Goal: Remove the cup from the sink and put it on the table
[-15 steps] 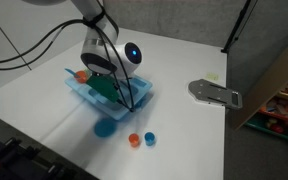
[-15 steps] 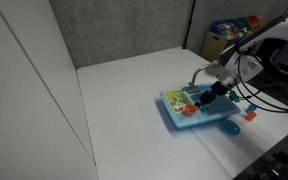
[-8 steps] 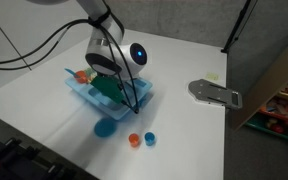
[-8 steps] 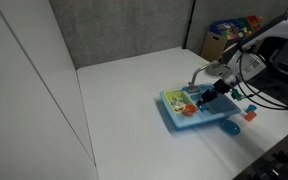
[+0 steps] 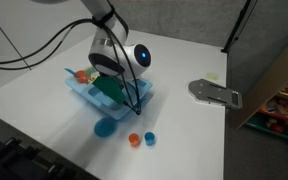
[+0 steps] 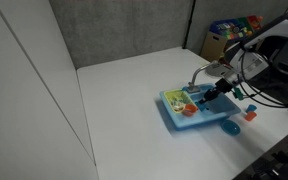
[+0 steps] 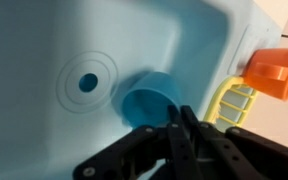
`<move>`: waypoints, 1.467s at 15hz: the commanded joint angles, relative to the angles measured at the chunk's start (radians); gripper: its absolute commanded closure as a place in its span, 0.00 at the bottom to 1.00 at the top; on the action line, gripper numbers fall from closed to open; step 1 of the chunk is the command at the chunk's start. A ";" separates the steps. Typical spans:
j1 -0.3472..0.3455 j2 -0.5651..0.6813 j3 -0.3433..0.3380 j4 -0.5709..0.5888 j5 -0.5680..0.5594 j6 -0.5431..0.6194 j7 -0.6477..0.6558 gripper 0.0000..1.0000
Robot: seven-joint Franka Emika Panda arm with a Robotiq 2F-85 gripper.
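Note:
In the wrist view the light-blue cup lies tilted on the floor of the sink, beside the round drain ring. My gripper reaches down into the basin, and its two black fingers are shut together on the cup's rim wall at its near right edge. In both exterior views the gripper hangs low over the sink, which stands on the white table. The arm hides the cup in only the first of those views.
A yellow grate and an orange piece sit in the sink's side tray. In front of the sink lie a flat blue plate, a small orange cup and a small blue cup. A grey plate with holes lies farther off.
The jaws have closed from partly open to shut on the cup's rim. The arm has hardly shifted over the sink.

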 commanded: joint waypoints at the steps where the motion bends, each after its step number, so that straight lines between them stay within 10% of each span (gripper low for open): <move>1: 0.008 0.008 -0.018 0.016 0.028 -0.025 -0.024 0.97; 22: 0.107 -0.297 -0.147 -0.221 -0.100 0.088 0.076 0.97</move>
